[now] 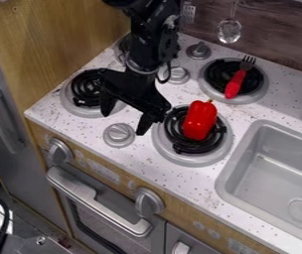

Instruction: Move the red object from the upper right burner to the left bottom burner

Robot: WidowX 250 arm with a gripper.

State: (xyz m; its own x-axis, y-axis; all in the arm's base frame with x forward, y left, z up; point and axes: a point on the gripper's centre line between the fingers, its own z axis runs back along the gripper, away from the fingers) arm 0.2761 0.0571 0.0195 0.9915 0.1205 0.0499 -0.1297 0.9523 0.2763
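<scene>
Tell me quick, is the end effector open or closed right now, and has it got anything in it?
End effector: open, holding nothing; the red pepper sits on a burner, outside its grip.

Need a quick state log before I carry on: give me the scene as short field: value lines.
tool: open, fingers spread apart, between the two front burners
held: nothing
object to move: red-handled fork, lying on the upper right burner, tines toward the back wall
other red thing: bell pepper, on the lower right burner
destination: left bottom burner, partly hidden by the arm
right side: sink
status: fork not yet moved
</scene>
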